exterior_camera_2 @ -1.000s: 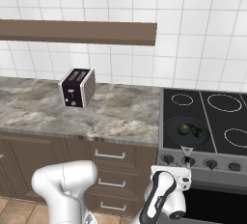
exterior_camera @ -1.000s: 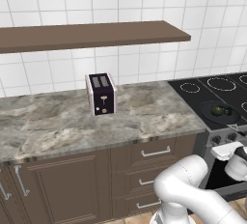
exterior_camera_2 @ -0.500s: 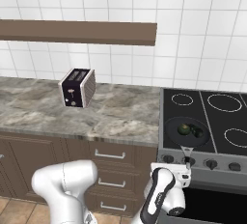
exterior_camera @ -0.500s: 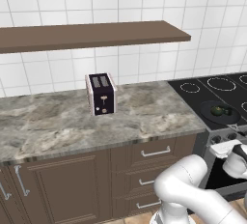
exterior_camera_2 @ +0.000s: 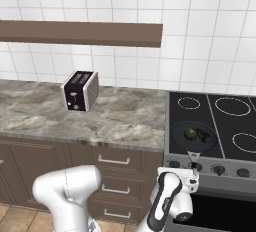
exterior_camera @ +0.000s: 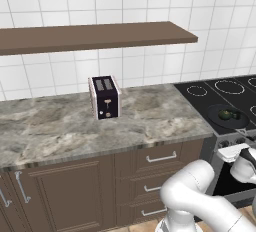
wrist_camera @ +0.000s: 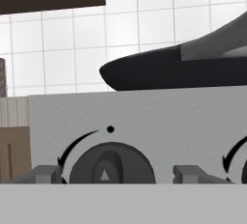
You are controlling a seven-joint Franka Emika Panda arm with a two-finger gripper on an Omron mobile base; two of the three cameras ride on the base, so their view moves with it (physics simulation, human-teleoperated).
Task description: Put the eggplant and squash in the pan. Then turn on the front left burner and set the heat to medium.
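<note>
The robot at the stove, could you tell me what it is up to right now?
Both vegetables, the round green squash and the darker eggplant, already lie in the pan on the front left burner. The arm has reached down to the stove's front panel, and the gripper is lined up on a knob, one finger tip on each side of it. Whether the fingers touch the knob cannot be told.
</note>
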